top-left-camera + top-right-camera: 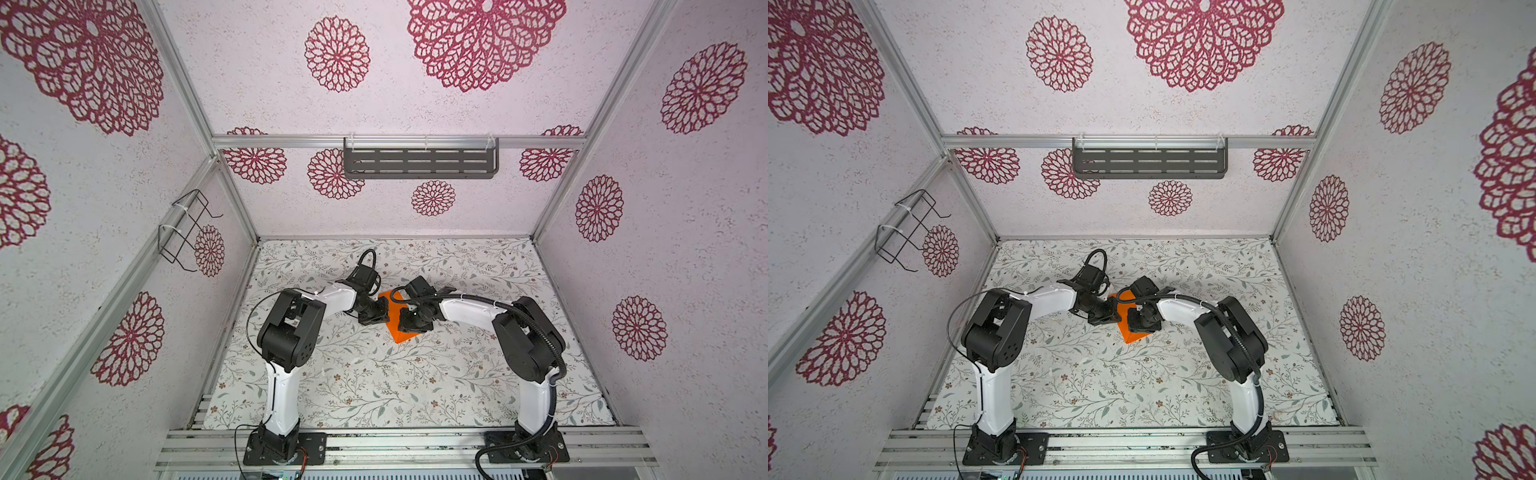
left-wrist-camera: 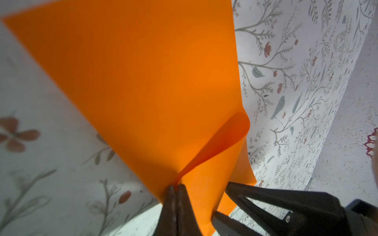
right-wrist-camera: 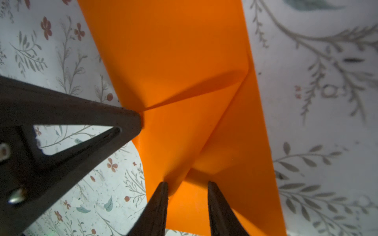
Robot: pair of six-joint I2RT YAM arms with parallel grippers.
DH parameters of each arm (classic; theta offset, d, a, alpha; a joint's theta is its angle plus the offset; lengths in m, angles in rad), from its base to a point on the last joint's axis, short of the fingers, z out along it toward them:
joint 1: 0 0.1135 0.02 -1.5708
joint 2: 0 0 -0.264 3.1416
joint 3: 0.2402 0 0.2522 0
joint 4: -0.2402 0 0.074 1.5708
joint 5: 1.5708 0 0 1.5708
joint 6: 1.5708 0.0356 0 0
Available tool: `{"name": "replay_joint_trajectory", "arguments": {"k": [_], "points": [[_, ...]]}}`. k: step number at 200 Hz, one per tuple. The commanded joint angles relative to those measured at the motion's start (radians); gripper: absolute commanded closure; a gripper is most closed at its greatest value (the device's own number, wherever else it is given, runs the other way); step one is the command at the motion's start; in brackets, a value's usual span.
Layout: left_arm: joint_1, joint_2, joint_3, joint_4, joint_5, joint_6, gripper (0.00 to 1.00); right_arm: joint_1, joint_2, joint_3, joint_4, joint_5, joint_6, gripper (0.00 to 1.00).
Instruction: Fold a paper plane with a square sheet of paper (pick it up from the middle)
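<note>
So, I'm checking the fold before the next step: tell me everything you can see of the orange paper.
The orange paper is a thin, plain, unprinted sheet, smooth and matte. It sits mid-table over the floral table cover, between both arms, seemingly partly lifted. One part bends over in a soft, uncreased curl. The left gripper is shut on it at that curl's root; the right gripper stands open, its jaws straddling the curled edge.

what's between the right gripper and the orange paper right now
Nothing visible. The right gripper stands open astride a raised curl of the square sheet of paper, beside where the left gripper pinches it.
</note>
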Motion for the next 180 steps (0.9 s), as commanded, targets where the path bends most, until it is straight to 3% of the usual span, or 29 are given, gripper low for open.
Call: {"name": "replay_joint_trajectory", "arguments": {"k": [1, 94, 180], "points": [[-0.001, 0.023, 0.017, -0.01, -0.017, 0.01, 1.0, 0.018, 0.077, -0.022, -0.073, 0.056, -0.008, 0.63], [0.0, -0.004, 0.025, -0.027, -0.013, 0.002, 0.94, 0.03, 0.111, -0.028, -0.083, 0.11, 0.02, 0.64], [0.036, -0.131, -0.028, 0.008, -0.027, -0.066, 0.82, 0.042, 0.142, -0.044, -0.076, 0.125, 0.065, 0.65]]}}
